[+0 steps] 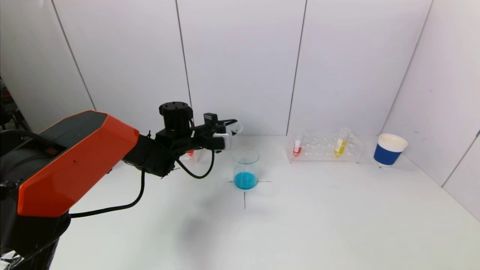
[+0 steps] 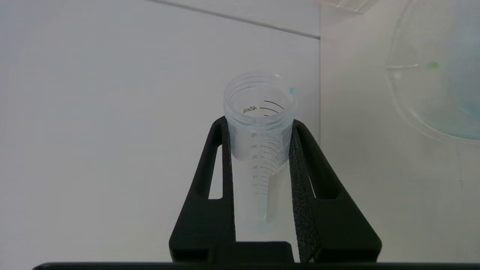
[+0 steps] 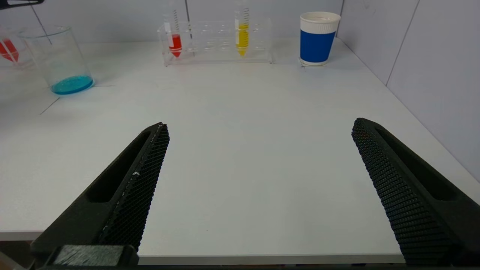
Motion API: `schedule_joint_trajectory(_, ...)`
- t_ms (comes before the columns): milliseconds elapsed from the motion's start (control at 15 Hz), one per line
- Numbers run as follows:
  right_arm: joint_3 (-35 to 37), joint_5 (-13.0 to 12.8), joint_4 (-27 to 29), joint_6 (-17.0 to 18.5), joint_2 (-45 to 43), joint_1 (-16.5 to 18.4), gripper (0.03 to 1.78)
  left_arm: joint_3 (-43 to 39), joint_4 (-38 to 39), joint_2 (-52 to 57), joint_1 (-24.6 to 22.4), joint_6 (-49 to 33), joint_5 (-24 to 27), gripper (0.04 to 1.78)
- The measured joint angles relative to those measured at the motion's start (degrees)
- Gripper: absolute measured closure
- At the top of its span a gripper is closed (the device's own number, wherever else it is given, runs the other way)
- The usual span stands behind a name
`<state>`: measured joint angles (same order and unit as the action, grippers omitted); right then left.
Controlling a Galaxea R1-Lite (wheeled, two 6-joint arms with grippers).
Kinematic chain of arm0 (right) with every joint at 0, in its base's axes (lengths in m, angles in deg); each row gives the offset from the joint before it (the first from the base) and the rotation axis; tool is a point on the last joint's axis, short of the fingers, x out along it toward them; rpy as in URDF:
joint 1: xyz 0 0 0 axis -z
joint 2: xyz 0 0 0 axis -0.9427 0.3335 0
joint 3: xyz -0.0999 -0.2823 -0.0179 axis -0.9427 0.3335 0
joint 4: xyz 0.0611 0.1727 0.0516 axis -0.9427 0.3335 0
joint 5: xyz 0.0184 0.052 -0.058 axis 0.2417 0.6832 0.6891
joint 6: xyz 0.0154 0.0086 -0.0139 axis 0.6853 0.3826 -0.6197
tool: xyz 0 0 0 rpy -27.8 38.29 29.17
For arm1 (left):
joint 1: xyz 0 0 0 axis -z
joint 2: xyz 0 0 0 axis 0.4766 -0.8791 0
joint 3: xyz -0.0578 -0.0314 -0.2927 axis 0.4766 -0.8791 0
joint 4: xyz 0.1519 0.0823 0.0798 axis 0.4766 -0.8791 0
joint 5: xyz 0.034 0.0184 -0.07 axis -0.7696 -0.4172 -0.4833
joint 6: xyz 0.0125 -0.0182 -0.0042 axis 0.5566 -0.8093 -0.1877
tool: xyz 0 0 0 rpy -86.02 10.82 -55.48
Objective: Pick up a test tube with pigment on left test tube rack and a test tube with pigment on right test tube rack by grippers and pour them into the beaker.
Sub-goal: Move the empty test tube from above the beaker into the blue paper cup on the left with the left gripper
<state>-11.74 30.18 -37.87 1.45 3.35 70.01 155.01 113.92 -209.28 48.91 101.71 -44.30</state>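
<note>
Jaws clamp one emptied tube (image 2: 258, 150); three tubes racked.

The left arm (image 1: 75, 157) has an orange shell over black segments, with a loose black cable (image 1: 142, 187). Both grippers' black fingers (image 3: 138, 180) carry honeycomb-textured pads.

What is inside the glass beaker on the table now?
The beaker holds a shallow layer of blue liquid at its bottom; the rest is empty. The left gripper holds a drained test tube tilted above it.
</note>
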Motion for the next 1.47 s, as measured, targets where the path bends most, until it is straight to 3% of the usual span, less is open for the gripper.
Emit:
schedule_joint_trajectory(333,0.0,0.0,0.0,0.0,0.0,0.0,0.04,1.1,-0.6,4.0,0.4,-21.3,-11.5,1.37)
schedule_joint_trajectory(533,0.0,0.0,0.0,0.0,0.0,0.0,0.04,2.0,-2.3,6.8,0.5,-31.1,-20.9,1.37)
schedule_joint_trajectory(867,0.0,0.0,0.0,0.0,0.0,0.0,0.04,2.6,-14.2,14.9,-0.5,-43.5,-32.4,1.37)
schedule_joint_trajectory(1000,0.0,0.0,0.0,0.0,0.0,0.0,0.04,2.8,-20.0,19.3,-1.0,-50.6,-40.1,1.37)
schedule_joint_trajectory(1200,0.0,0.0,0.0,0.0,0.0,0.0,0.04,1.9,-21.1,24.5,-3.4,-56.7,-51.0,1.37)
schedule_joint_trajectory(1467,0.0,0.0,0.0,0.0,0.0,0.0,0.04,-2.1,-21.4,29.5,-10.8,-61.2,-53.1,1.37)
